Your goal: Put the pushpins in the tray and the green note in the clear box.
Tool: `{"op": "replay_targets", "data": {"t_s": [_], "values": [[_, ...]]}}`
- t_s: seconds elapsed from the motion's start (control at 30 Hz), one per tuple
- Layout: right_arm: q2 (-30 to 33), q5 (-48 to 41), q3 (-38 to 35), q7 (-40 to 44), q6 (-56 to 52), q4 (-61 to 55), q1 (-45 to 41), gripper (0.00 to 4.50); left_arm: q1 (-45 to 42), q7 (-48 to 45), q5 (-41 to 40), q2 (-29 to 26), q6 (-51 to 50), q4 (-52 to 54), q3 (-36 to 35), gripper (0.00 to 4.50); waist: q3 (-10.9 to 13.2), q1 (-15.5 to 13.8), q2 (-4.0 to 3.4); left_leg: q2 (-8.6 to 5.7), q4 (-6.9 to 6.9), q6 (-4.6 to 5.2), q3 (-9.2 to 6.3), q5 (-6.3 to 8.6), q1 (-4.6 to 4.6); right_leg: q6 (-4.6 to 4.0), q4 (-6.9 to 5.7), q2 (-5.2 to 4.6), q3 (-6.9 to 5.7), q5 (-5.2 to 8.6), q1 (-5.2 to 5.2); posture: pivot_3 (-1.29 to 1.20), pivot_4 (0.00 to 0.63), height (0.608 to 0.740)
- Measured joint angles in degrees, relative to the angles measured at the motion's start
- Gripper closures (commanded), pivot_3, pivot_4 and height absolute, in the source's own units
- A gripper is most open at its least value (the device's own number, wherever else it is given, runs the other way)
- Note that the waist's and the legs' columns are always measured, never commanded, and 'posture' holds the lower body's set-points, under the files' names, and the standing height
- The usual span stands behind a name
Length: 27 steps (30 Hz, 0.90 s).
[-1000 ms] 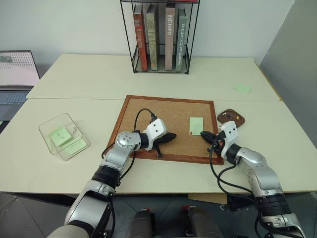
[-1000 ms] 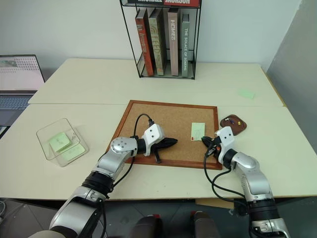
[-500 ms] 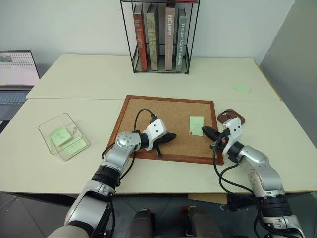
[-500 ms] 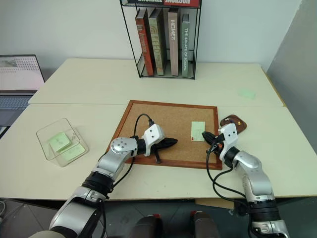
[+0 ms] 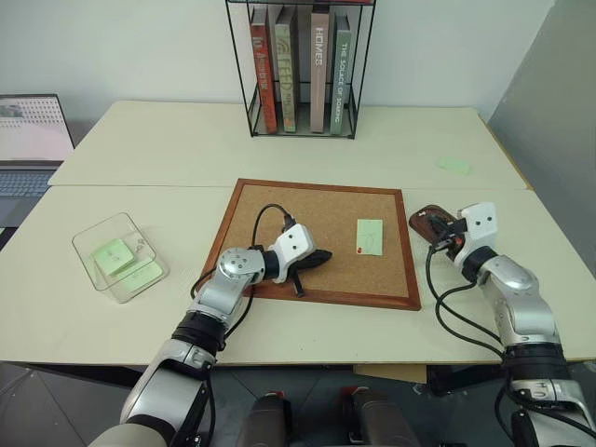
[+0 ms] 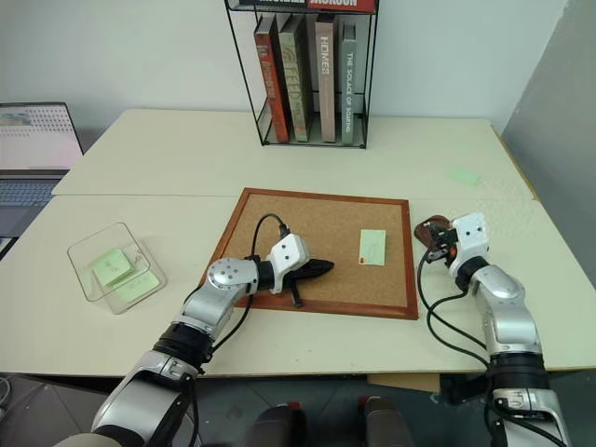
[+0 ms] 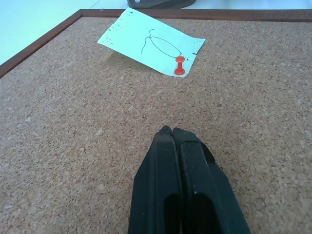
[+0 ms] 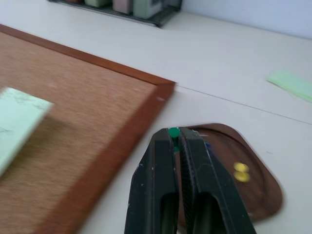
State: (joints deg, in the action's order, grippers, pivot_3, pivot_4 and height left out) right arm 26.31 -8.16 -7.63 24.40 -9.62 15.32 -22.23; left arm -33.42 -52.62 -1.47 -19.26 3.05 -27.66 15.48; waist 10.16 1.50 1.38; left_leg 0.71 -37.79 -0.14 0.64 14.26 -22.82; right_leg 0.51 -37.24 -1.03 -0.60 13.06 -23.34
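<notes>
Pinching a green pin (image 8: 173, 131) in its closed fingers, your right gripper (image 8: 176, 139) hovers at the tray (image 8: 253, 192), ready to drop it there. The note (image 5: 370, 237), held by a red pin (image 7: 180, 66), stays on the corkboard (image 5: 279, 209); the left gripper (image 7: 171, 134) rests shut, empty.

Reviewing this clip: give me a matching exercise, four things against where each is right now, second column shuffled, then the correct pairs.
Things:
1. red pushpin
2. green pushpin
3. yellow pushpins
4. left gripper

Places:
A. lying in the tray
B. shut, over bare cork of the corkboard
C. stuck through a corner of the green note
D. pinched in the right gripper, above the tray

Pairs: 1-C, 2-D, 3-A, 4-B
</notes>
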Motion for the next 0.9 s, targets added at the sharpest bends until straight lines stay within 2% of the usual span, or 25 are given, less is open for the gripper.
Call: {"op": "replay_targets", "data": {"t_s": [0.1, 0.13, 0.23, 0.43, 0.57, 0.8, 0.9], "values": [[0.5, 1.4, 0.1, -0.7, 0.3, 2.6, -1.5, 4.47, 0.0, 0.1, 0.0, 0.0, 0.0, 0.0, 0.0, 4.5, 0.0, 0.0, -0.01, 0.0, -0.01, 0.0, 0.0, 0.0, 0.01, 0.0, 0.0, 0.0, 0.0, 0.0, 0.01, 0.0, 0.15, 0.74], [0.7, 1.8, 0.2, -0.7, 0.3, 3.1, -1.7, 4.07, 0.0, 0.1, 0.0, 0.0, 0.0, 0.0, 0.0, 4.5, 0.0, 0.0, -0.01, -0.01, -0.01, 0.0, 0.0, 0.0, 0.0, 0.0, 0.0, 0.0, 0.0, 0.0, 0.01, 0.0, 0.15, 0.74], [0.8, 3.1, 1.3, -0.7, 0.1, 6.5, -2.8, 3.44, 0.0, 0.4, 0.0, 0.0, 0.1, 0.0, 0.0, 4.5, 0.0, 0.0, -0.01, -0.02, -0.01, 0.0, 0.02, 0.0, 0.0, 0.01, 0.01, 0.0, 0.02, -0.01, 0.02, 0.0, 0.15, 0.74], [0.8, 4.9, 2.3, -1.1, 0.1, 10.0, -4.6, 2.33, 0.1, 0.7, 0.0, 0.0, 0.2, 0.0, 0.1, 4.5, 0.0, 0.0, -0.03, -0.02, -0.01, 0.0, 0.01, 0.0, 0.0, 0.02, 0.0, 0.0, 0.01, -0.01, 0.02, 0.0, 0.15, 0.74], [0.8, 5.3, 2.3, -2.0, 0.2, 11.6, -6.0, 1.43, 0.1, 0.7, 0.1, 0.0, 0.2, 0.0, 0.1, 4.5, 0.0, 0.0, -0.03, -0.02, -0.02, 0.0, 0.01, 0.0, 0.01, 0.02, 0.0, 0.0, 0.01, -0.02, 0.03, 0.0, 0.15, 0.74], [0.1, 3.5, 0.9, -1.8, 1.6, 11.2, -6.1, 0.09, 0.3, 0.8, 0.2, -0.1, 0.2, 0.1, 0.1, 4.5, 0.0, 0.1, -0.04, -0.02, -0.02, 0.0, 0.02, 0.0, 0.0, 0.02, 0.0, 0.0, 0.03, -0.02, 0.03, 0.0, 0.15, 0.74], [0.2, 1.5, -0.8, -0.8, 2.9, 8.5, -5.6, 0.09, 0.4, 0.8, 0.2, -0.1, 0.2, 0.1, 0.1, 4.5, 0.0, 0.0, -0.05, -0.02, -0.02, 0.0, 0.0, 0.0, 0.0, 0.02, 0.01, 0.0, 0.01, -0.02, 0.03, 0.0, 0.15, 0.74]]}}
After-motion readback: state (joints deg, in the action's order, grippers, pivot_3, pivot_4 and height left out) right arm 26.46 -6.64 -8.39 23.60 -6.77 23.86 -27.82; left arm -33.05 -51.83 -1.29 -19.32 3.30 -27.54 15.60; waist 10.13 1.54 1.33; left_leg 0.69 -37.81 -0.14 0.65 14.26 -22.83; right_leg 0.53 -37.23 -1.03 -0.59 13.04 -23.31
